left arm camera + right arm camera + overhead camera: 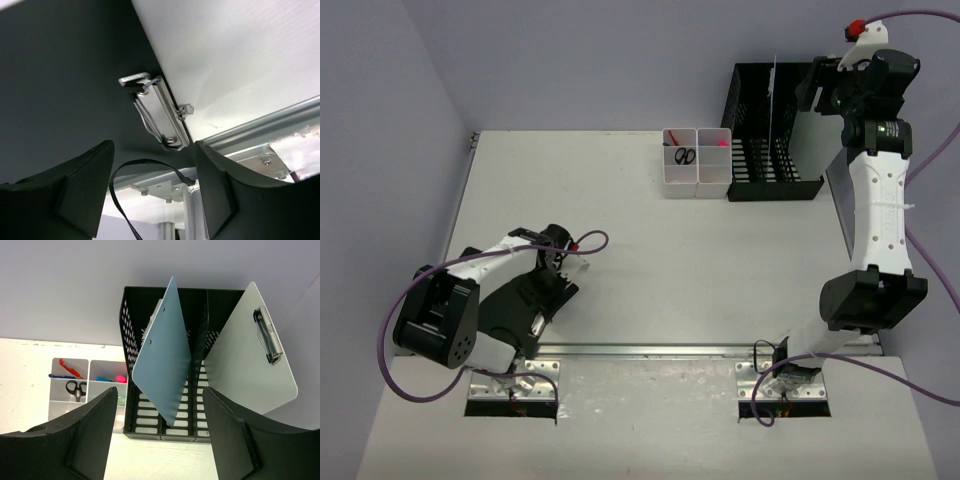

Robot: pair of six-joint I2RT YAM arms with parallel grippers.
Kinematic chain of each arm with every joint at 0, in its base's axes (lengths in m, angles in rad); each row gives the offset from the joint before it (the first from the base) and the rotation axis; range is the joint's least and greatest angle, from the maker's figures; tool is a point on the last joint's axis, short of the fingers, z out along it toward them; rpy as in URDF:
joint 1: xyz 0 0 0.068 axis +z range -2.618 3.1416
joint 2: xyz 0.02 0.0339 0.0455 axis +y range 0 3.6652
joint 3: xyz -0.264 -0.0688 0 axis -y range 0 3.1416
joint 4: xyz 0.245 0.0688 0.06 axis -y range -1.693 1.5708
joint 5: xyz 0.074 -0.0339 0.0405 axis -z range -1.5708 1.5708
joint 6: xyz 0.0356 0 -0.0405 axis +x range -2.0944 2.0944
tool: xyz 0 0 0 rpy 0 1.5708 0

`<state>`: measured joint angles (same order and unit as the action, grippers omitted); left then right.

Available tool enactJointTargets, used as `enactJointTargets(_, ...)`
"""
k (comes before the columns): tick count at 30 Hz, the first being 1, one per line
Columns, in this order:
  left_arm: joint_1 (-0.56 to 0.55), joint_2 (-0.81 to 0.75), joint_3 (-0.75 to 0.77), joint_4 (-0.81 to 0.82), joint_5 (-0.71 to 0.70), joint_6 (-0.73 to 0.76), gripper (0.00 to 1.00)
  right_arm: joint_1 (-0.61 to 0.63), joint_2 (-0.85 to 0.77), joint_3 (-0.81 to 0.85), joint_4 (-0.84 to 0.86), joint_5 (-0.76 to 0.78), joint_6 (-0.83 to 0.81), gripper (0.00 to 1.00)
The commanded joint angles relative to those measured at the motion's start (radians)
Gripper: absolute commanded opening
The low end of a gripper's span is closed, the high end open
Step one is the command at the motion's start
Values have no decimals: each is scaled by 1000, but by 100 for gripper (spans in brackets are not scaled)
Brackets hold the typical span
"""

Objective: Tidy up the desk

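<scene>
The left pincer (153,160) has its jaws partly apart with nothing visibly clamped between them. It hangs low over a black clipboard (65,75), whose metal clip (157,112) sits just past the fingertips. The right pincer (160,392) is likewise apart and empty. It is raised in front of the rack (131,330) and faces the blue clipboard (165,355) and the pale clipboard (245,355) leaning inside.

The black clipboard seems to lie flat or nearly so, well apart from the rack at the corner diagonally opposite. Its thin edge gives the fingers little to bite on. They may scrape the worktop (650,250) or slip off, or the board may catch on the rail (650,350) beside it. A thin cable (120,200) loops between the fingers and could get pinched. At the rack, a third board pushed in carelessly might tip the two leaning ones.

The worktop lies flat and face up beneath the rack and everything else. Its long axis appears to run side to side, parallel to the rail. The rack stands at its far edge, toward the right arm, and the railed edge faces away from the rack, toward the arm bases.
</scene>
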<state>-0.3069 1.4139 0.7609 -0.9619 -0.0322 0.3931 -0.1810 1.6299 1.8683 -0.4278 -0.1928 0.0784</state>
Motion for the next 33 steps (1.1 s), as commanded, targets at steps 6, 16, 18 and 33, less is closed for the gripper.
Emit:
enactJointTargets(6,-12,92,-14,43,52,41,61,-3,-11,5,52,-2,-19,69)
enactJointTargets(16,-49,212,-11,77,58,40,48,-3,-16,-24,63,-10,-11,69)
enactJointTargets(18,-49,232,-12,77,57,36,39,-3,-18,-27,64,-10,-12,69)
enactJointTargets(33,-46,269,225,80,141,-75,0,26,-80,-138,40,-125,-22,73)
